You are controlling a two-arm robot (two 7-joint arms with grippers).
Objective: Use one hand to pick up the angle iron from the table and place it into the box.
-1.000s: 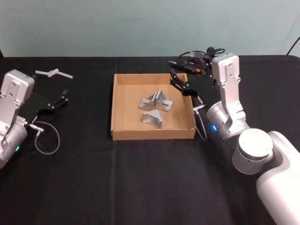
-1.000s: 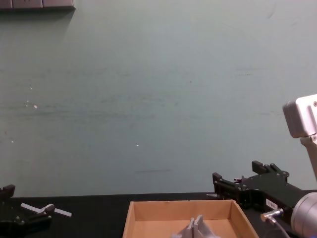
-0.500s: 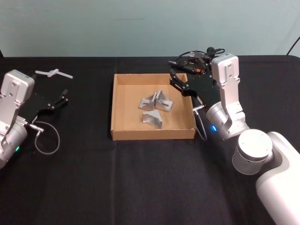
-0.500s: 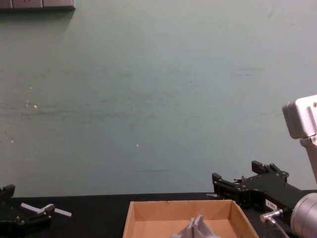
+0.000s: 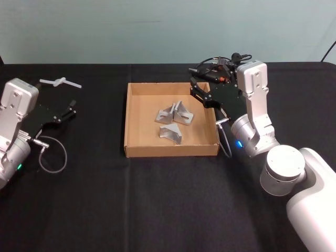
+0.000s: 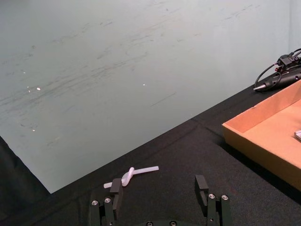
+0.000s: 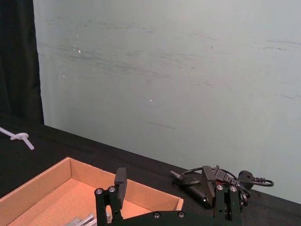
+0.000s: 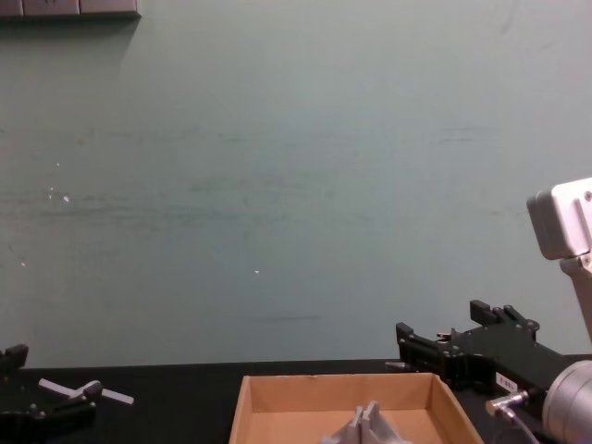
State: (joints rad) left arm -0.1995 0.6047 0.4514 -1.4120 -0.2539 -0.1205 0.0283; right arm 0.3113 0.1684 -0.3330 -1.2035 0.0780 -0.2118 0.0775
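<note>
Nothing is shifting since a second ago: the right gripper [image 5: 195,87] is still hovering, fingers apart and empty, over the far right corner of the box [image 5: 171,149]. Three angle irons [image 5: 171,122] are lying inside, just nearer and to its left; the chest camera is cutting them off. The left gripper [image 5: 71,109] is idling, open, well away above the table [image 5: 157,205], a white plastic piece [image 5: 60,82] just beyond it.

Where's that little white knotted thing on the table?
The white knotted piece lies at the table's far left edge, just beyond the left gripper, well left of the box.
</note>
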